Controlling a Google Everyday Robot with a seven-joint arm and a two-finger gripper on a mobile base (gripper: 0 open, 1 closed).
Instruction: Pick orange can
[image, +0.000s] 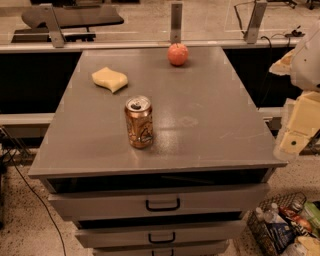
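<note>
The orange can (139, 122) stands upright on the grey cabinet top (210, 115), left of centre and toward the front edge. Its sides are shiny orange-copper with pale markings, and its silver top with the pull tab faces up. My gripper (294, 140) is a pale cream shape at the right edge of the view, beyond the cabinet's right side and well apart from the can. Nothing is in contact with the can.
A reddish-orange apple (178, 54) sits at the back of the top. A yellow sponge (110, 79) lies at the back left. Drawers with black handles (163, 204) are below the front edge. A wire basket of items (282, 227) stands on the floor at lower right.
</note>
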